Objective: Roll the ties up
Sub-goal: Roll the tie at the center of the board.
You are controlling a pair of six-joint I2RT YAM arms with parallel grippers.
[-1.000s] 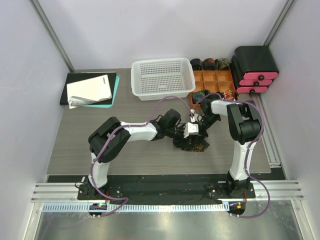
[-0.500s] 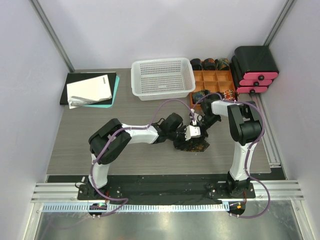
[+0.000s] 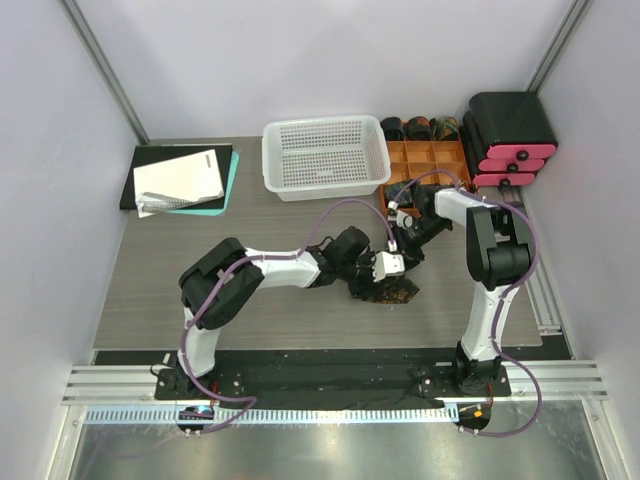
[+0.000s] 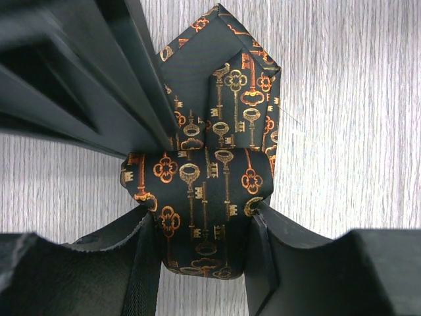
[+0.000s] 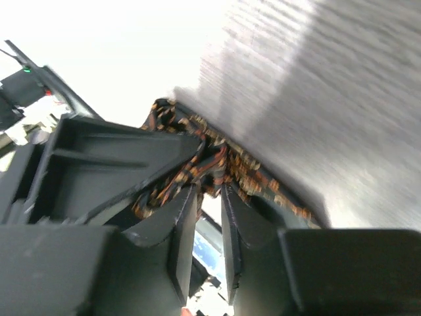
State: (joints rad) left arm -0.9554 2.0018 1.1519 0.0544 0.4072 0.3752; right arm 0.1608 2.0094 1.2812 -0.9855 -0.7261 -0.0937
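One of the ties (image 4: 197,191), dark with an orange-gold key pattern, lies partly rolled on the grey table, its pointed end (image 4: 220,39) flat beyond the roll. My left gripper (image 4: 204,217) is shut on the roll, one finger on each side. From above, the same tie (image 3: 385,290) sits at the table's middle under the left gripper (image 3: 385,268). My right gripper (image 5: 209,194) is open by a narrow gap with nothing between its fingers; its tips sit at the tie's edge (image 5: 240,168). The right gripper (image 3: 410,240) is just behind the roll.
A white mesh basket (image 3: 325,158) stands at the back. To its right is an orange compartment box (image 3: 430,160) holding rolled ties, then a black and pink drawer unit (image 3: 510,140). Notebooks (image 3: 180,178) lie at the back left.
My right gripper has opened, let go of the tie and drawn back toward the compartment box. The left gripper keeps its grip on the roll and has moved slightly down.
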